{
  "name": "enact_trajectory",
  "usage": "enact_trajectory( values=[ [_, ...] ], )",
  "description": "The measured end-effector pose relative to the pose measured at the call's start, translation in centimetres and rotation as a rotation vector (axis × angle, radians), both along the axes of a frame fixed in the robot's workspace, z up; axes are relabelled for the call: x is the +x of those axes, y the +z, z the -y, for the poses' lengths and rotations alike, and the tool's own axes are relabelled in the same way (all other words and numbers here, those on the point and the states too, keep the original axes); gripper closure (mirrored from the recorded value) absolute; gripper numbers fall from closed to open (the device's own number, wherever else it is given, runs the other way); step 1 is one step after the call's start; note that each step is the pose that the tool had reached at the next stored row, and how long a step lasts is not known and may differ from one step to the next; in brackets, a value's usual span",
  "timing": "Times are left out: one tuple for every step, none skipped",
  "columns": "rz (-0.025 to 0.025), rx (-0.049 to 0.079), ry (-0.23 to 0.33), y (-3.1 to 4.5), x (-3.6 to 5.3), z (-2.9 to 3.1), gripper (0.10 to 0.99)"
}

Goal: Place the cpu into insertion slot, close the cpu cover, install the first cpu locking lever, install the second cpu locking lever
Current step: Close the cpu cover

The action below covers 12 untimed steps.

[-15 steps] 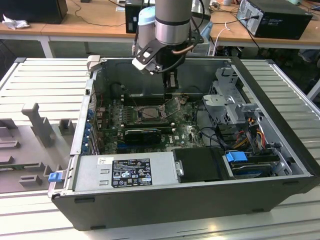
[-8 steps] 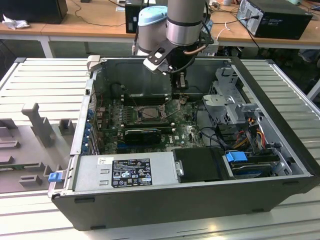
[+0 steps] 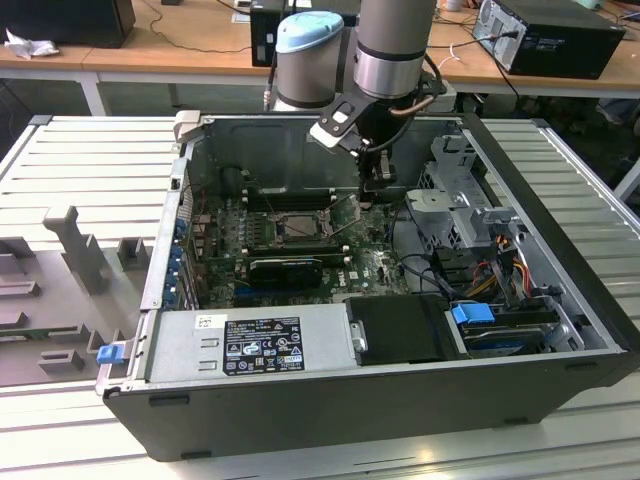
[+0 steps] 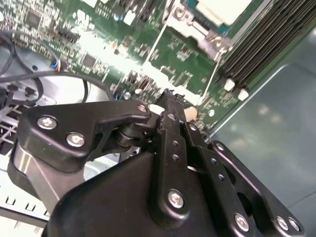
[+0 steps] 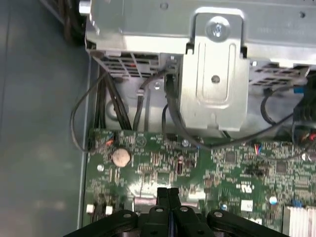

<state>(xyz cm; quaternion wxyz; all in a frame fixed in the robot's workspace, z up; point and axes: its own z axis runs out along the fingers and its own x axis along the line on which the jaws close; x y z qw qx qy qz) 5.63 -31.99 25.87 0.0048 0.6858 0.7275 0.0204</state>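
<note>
The cpu (image 4: 217, 7) shows its pale metal top in the motherboard's socket (image 3: 296, 226). The grey cpu cover (image 4: 190, 22) lies as a frame around it. Two thin wire locking levers (image 4: 154, 43) (image 4: 212, 74) stick out from the socket toward my gripper; they are not latched. My gripper (image 3: 378, 195) hangs inside the case, just off the socket toward the exterior view's right, low over the green board. In both wrist views its black fingers (image 5: 168, 192) (image 4: 170, 106) are pressed together with nothing between them.
The open computer case (image 3: 560, 200) walls the work in. A metal drive cage (image 5: 215, 74) and loose cables (image 3: 420, 265) sit beside the gripper. Memory slots (image 4: 266, 44) border the socket. A power supply (image 3: 250, 345) and a black shroud (image 3: 400, 330) fill the near side.
</note>
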Motion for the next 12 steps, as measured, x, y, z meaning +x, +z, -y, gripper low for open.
enact_trajectory(
  values=[
    [-0.0003, -0.001, 0.0, -0.06, 0.15, 0.0, 0.98],
    [-0.0007, -0.001, 0.0, -0.13, 0.3, 0.0, 0.98],
    [-0.001, -0.002, 0.0, -0.2, 0.45, 0.0, 0.98],
    [-0.0015, -0.003, 0.0, -0.3, 0.66, 0.0, 0.98],
    [-0.0018, -0.003, 0.0, -0.38, 0.79, 0.0, 0.98],
    [-0.0021, -0.004, 0.0, -0.46, 0.9, 0.0, 0.98],
    [-0.0025, -0.005, 0.0, -0.57, 1.02, 0.0, 0.98],
    [-0.003, -0.005, 0.0, -0.72, 1.11, 0.0, 0.98],
    [-0.0037, -0.005, 0.0, -0.95, 1.13, 0.0, 0.98],
    [-0.0043, -0.005, 0.0, -1.2, 1.12, 0.0, 0.98],
    [-0.0053, -0.005, 0.0, -1.48, 1.09, 0.0, 0.98],
    [-0.0059, -0.005, 0.0, -1.54, 0.99, 0.0, 0.98]
  ],
)
